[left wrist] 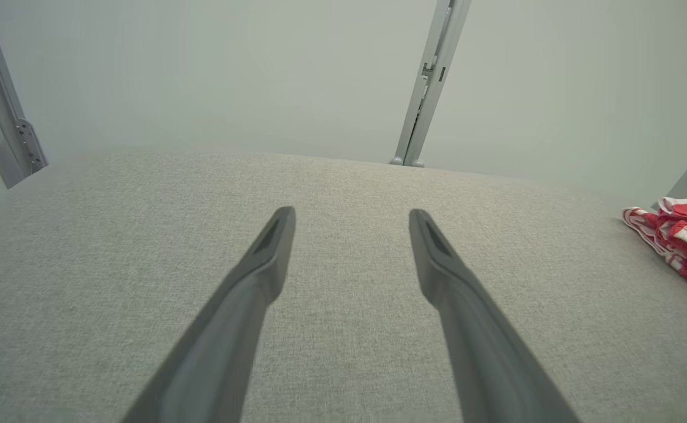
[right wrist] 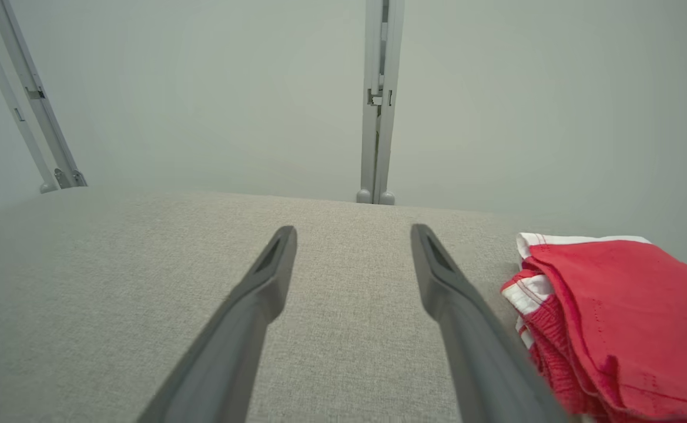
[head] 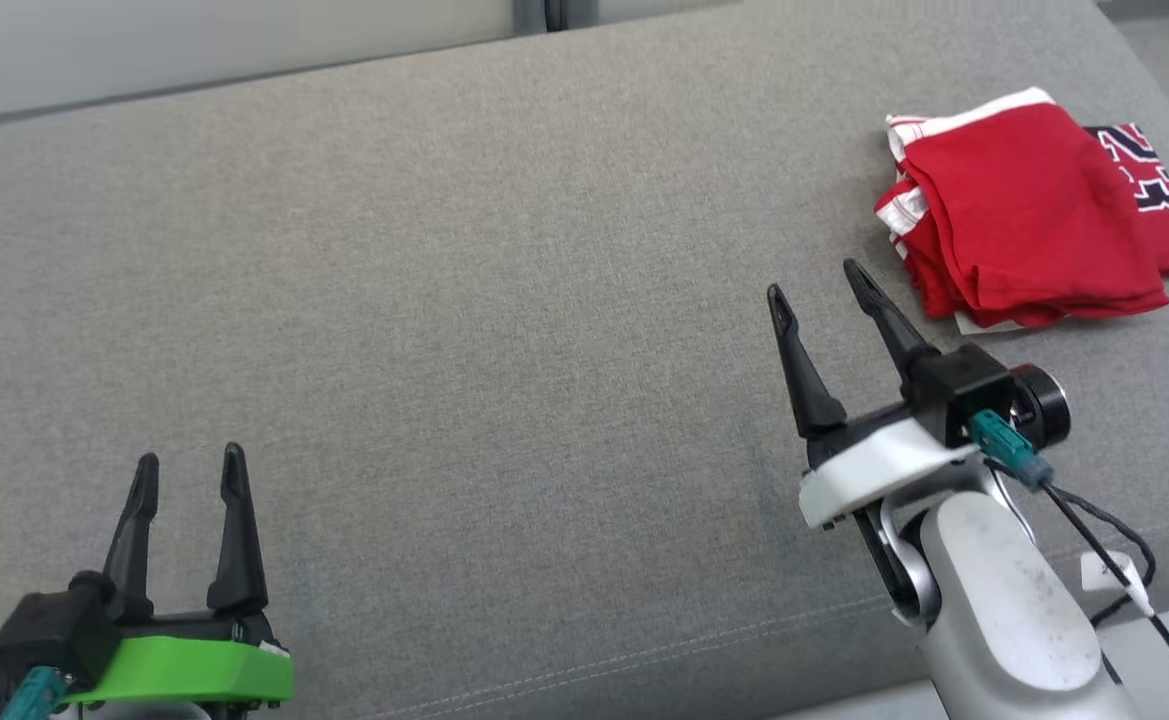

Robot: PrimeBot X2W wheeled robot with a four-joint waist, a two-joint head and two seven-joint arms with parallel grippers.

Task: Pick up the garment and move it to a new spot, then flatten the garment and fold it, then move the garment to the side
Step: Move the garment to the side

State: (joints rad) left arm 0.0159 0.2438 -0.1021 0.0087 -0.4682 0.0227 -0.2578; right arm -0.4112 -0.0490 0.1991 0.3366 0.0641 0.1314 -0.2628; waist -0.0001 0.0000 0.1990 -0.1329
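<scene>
The garment (head: 1029,210) is a red piece with white stripes and dark lettering, folded into a compact stack at the far right of the grey fabric surface (head: 464,330). My right gripper (head: 822,290) hovers open just left of and nearer than the stack, holding nothing. In the right wrist view the garment (right wrist: 619,323) lies right beside the right finger (right wrist: 466,329). My left gripper (head: 191,465) stands open at the lower left, far from the garment, with nothing between its fingers. The left wrist view has the garment (left wrist: 681,241) at its right edge.
The grey surface ends at a pale wall with grey metal posts (right wrist: 378,100) behind it. Its front edge (head: 744,640) runs along the bottom right. A black cable (head: 1104,540) hangs from my right wrist.
</scene>
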